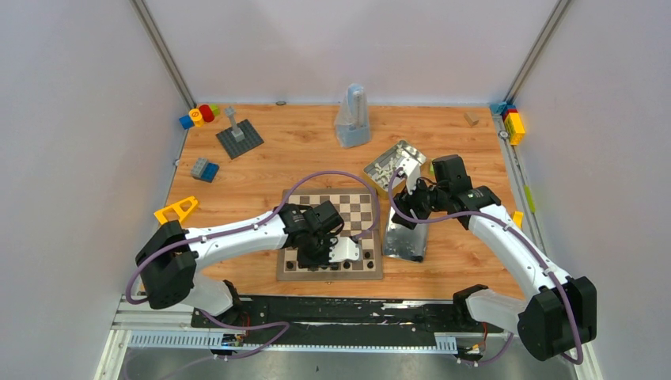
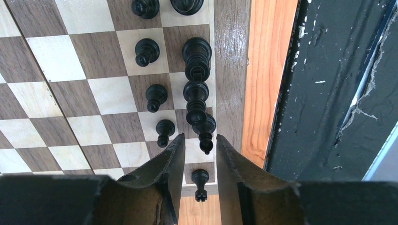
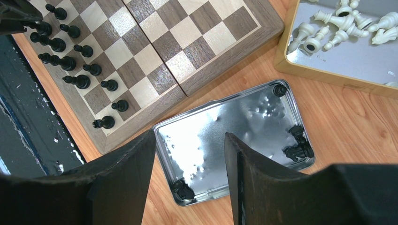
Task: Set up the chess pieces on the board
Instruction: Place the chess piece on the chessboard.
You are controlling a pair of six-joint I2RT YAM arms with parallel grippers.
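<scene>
Left end effector (image 2: 200, 137) is low over the near edge of the board (image 1: 348, 207), on the side away from the right arm. Its jaws are parted by a narrow gap and grip nothing. A tall black piece (image 2: 205, 127) stands upright on an edge-row square, its head just at the fingertips and apparently free of both. Under the gap, a small black piece (image 2: 200, 178) sits on the last square by the board's corner. The black pieces on the board (image 3: 109, 85) stand in two rows along that near edge, taller ones in the outer row and pawns one rank in, all upright. The rest of the board that shows is bare squares. Right end effector (image 3: 190, 135) hangs above the silver tin (image 3: 225, 126), jaws wide apart and empty. The tin lies flat on the table (image 1: 301, 150), just beside the board's right edge. A few loose black pieces (image 3: 298, 147) lie in it, some by one wall and singles in two corners. I can't tell their types. The white pieces (image 3: 338, 21) are heaped in a second, gold-rimmed tin (image 3: 286, 51), beyond the silver one and off the board's far right corner. None of them show on the board. At the far left of the table are a grey studded plate (image 1: 239, 137) and some toy blocks (image 1: 202, 115).
</scene>
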